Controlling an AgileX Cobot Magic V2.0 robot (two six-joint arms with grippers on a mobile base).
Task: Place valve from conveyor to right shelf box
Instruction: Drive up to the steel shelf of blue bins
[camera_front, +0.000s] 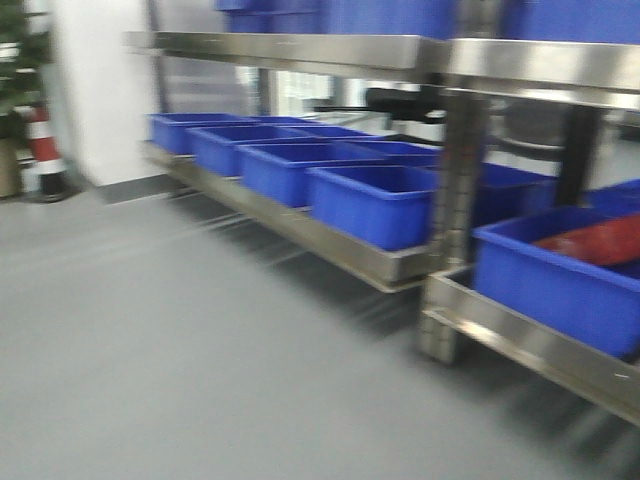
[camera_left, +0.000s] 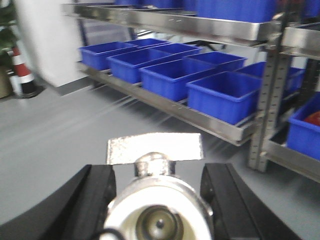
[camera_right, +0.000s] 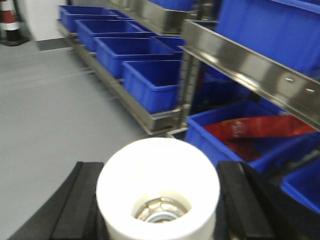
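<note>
In the left wrist view a silver valve (camera_left: 159, 207) with a flat metal handle (camera_left: 155, 148) and a white end sits between the black fingers (camera_left: 97, 192) of my left gripper (camera_left: 157, 182), which is shut on it. The right wrist view shows a second valve end, a white sleeve (camera_right: 157, 177) with a metal nut inside, and my right gripper (camera_right: 157, 175) is shut on it. Blue shelf boxes (camera_front: 375, 205) line the low steel shelf. The rightmost box (camera_front: 560, 275) holds something red (camera_front: 600, 240). The conveyor is out of view. Neither gripper shows in the front view.
A steel shelf upright (camera_front: 455, 230) stands between the row of boxes and the right box. An upper shelf rail (camera_front: 400, 50) carries more blue boxes. Grey floor (camera_front: 180, 340) spreads to the left. A red-and-white cone (camera_front: 42, 150) stands by the far wall. The views are motion-blurred.
</note>
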